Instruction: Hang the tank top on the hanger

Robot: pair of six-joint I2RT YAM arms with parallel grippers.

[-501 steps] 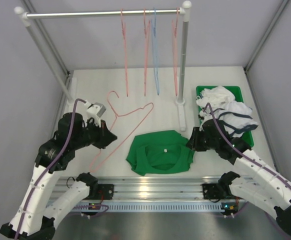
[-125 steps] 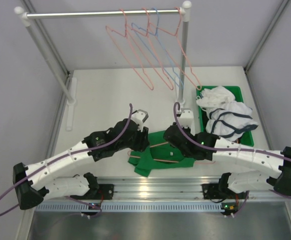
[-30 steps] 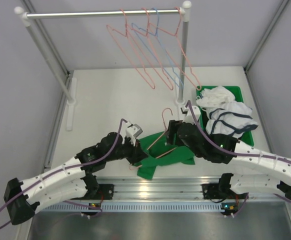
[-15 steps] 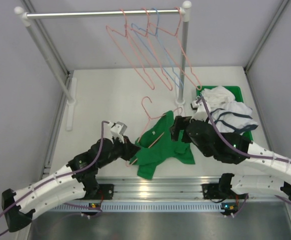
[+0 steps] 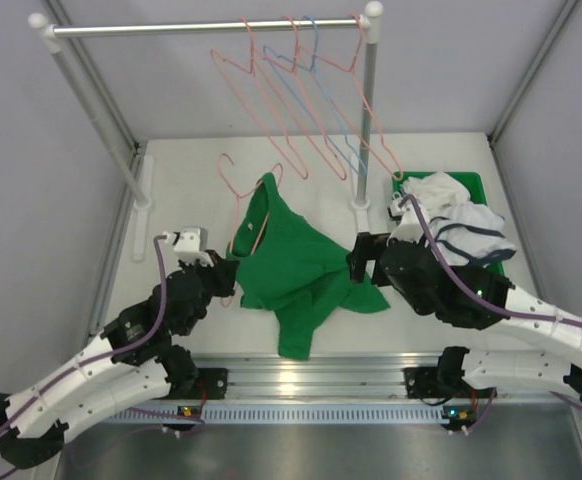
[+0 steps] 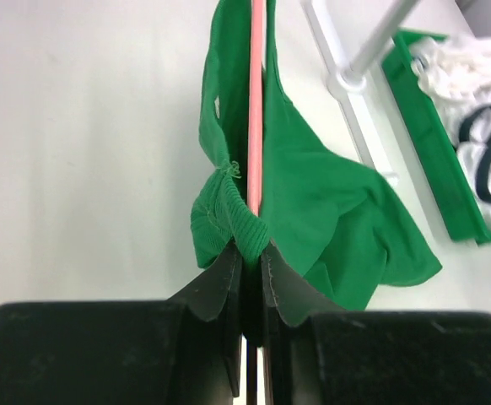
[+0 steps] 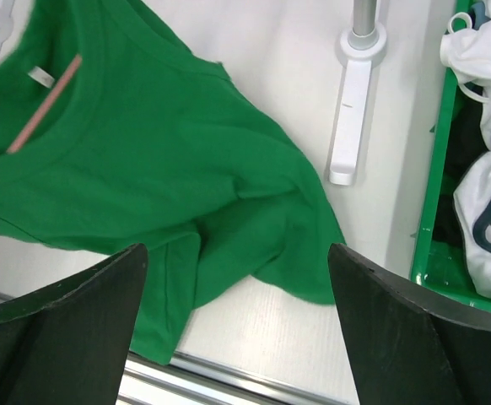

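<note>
Left end effector (image 6: 250,249), clenched on hanger (image 6: 256,101), has lifted tank top (image 5: 296,265) upper-left; right end effector (image 7: 237,249) released; I can't read label (image 7: 40,77).

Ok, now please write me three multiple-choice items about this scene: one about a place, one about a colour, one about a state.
1. Where do the white garments lie?
A. on the table beside the left arm
B. in the green bin
C. over the rail

2. What colour is the hanger in the left gripper?
A. salmon pink
B. light blue
C. black

3. Above the tank top, the right gripper is:
A. shut on cloth
B. shut on a wire
C. wide open

Answers:
1 B: the top view shows them piled inside the bin at the right.
2 A: the left wrist view shows a pink wire between the closed fingers.
3 C: the right wrist view shows its fingers far apart, gripping nothing.
</note>
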